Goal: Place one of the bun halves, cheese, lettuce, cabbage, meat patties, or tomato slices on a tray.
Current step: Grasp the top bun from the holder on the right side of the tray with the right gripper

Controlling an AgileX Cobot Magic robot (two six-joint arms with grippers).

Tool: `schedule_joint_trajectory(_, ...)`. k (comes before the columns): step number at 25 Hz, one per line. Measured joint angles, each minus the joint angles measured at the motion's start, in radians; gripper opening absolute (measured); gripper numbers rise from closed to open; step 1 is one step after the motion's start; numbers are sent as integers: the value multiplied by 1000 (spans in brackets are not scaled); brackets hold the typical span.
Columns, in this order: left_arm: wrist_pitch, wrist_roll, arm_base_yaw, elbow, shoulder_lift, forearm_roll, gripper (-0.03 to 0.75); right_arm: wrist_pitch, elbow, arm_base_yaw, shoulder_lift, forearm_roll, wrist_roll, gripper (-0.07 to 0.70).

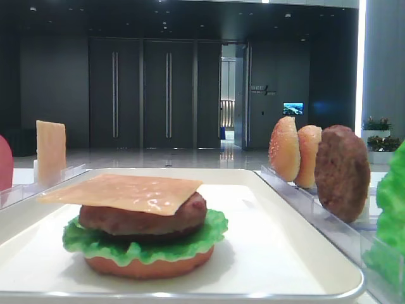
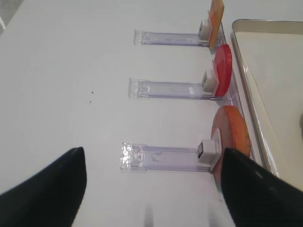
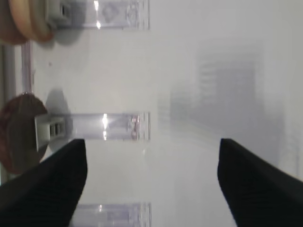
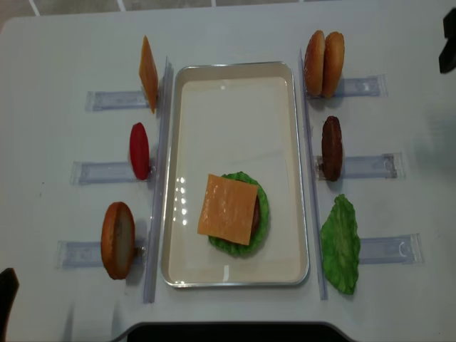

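A: So, where does the stack sit?

B: On the white tray (image 4: 178, 142), toward its near end: a bun bottom (image 1: 149, 266), lettuce (image 4: 262, 214), a patty (image 1: 142, 217), and a cheese slice (image 4: 228, 209) lying on top, tilted a little.

A: And the spare parts?

B: Standing in clear racks (image 4: 367, 166) on the desk (image 4: 57, 57). Right of the tray: two bun halves (image 4: 324, 54), a meat patty (image 4: 331, 148), a lettuce leaf (image 4: 340, 244). Left: another cheese slice (image 4: 147, 73), a tomato slice (image 4: 139, 150), a bun piece (image 4: 117, 239).

A: The tools?

B: The right tool (image 3: 151, 182) has its fingers spread wide over bare desk, holding nothing. The left tool (image 2: 154, 184) is likewise spread and empty, beside the left racks.
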Motion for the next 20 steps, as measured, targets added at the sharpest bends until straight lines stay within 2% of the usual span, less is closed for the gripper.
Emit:
schedule_joint_trajectory(5, 0, 0, 0, 0, 0, 0, 692, 0, -257, -2, 203, 0, 6, 539)
schedule_joint_trajectory(8, 0, 0, 0, 0, 0, 0, 692, -1, -359, -7, 305, 0, 21, 539)
schedule_joint_trajectory(11, 0, 0, 0, 0, 0, 0, 692, -2, -405, -7, 367, 7, 32, 539)
schedule_joint_trajectory(16, 0, 0, 0, 0, 0, 0, 692, -1, -411, -4, 398, 52, 60, 539)
schedule_joint_trajectory(20, 0, 0, 0, 0, 0, 0, 692, -1, -413, 47, 398, 73, 135, 539)
